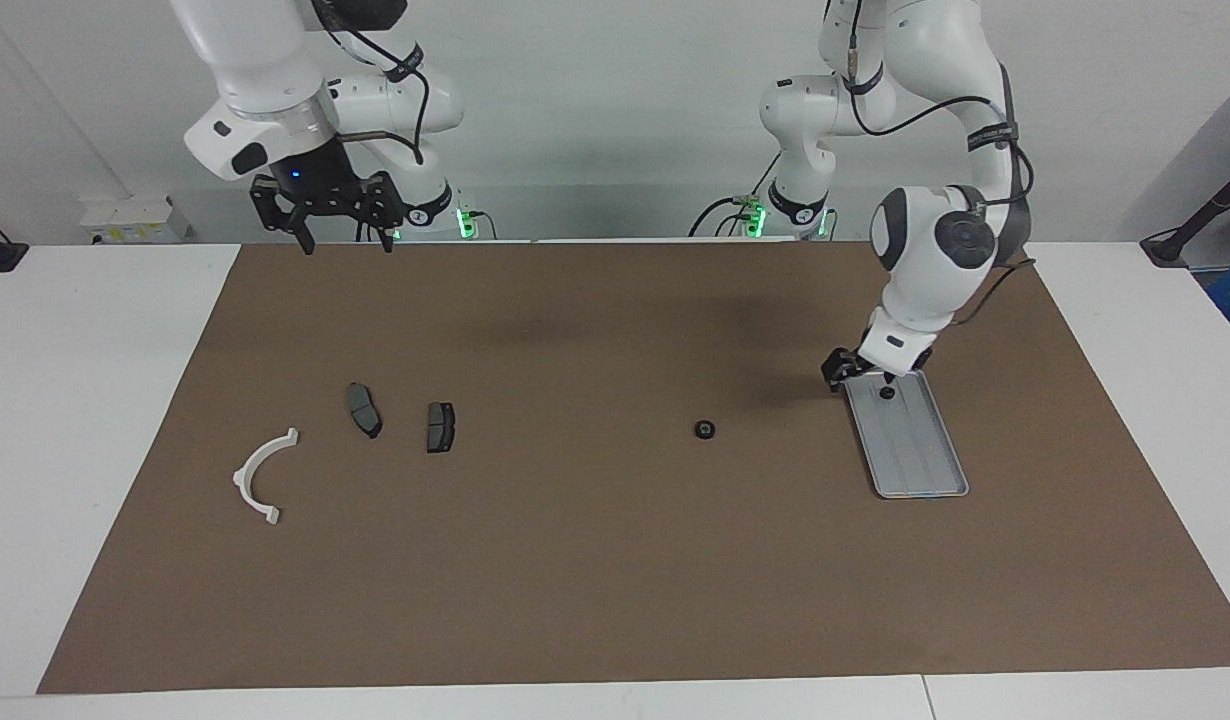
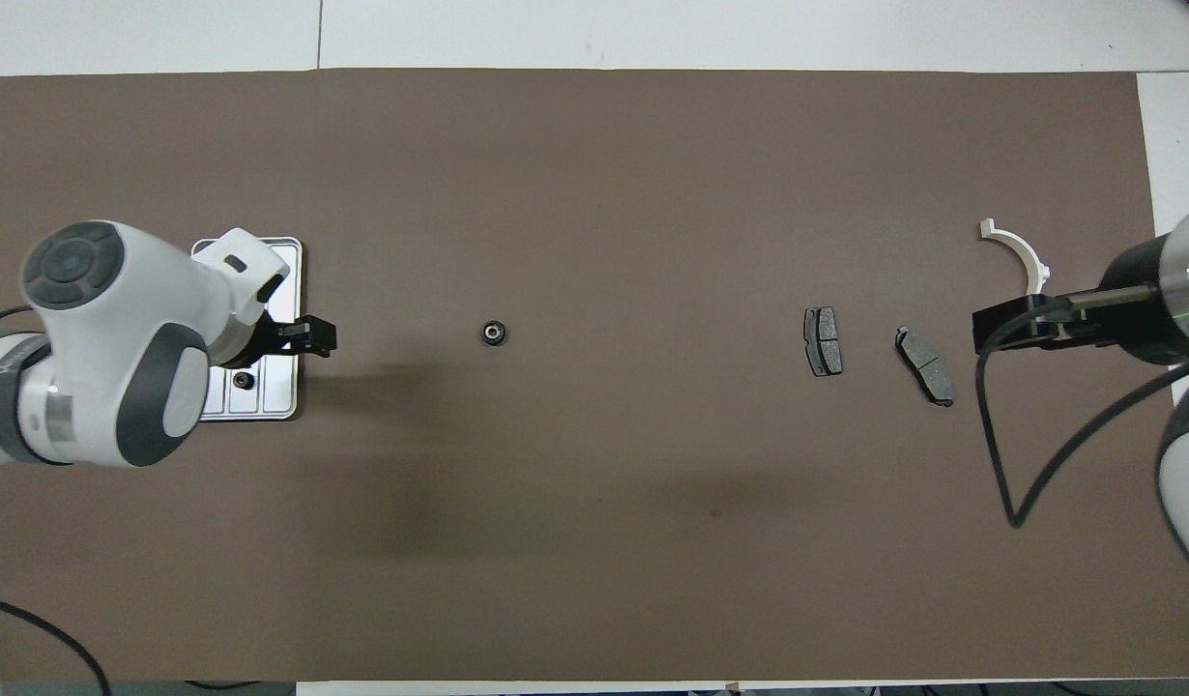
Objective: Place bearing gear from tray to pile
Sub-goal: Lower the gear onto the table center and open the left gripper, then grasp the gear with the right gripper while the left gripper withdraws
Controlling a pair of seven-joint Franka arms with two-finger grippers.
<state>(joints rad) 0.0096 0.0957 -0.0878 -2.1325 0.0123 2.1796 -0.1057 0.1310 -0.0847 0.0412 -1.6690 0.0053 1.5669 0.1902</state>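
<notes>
Your left gripper (image 1: pixel 847 370) hangs low over the tray, fingers apart and holding nothing, close to the 1 gear (image 1: pixel 887 393) still in the tray. Another gear (image 1: pixel 705 431) sits on the mat mid-table, well apart from the pile's 2 brake pads (image 1: pixel 364 409) and white bracket (image 1: pixel 263 476). Risk: closing off-centre flicks that small gear away; right gripper (image 1: pixel 341 238) waits open, empty, raised over the pile's side of the mat.

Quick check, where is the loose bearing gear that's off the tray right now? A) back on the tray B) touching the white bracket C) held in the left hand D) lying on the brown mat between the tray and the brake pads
D: the bearing gear lies alone on the brown mat, between the tray and the brake pads, with neither hand on it.
</notes>
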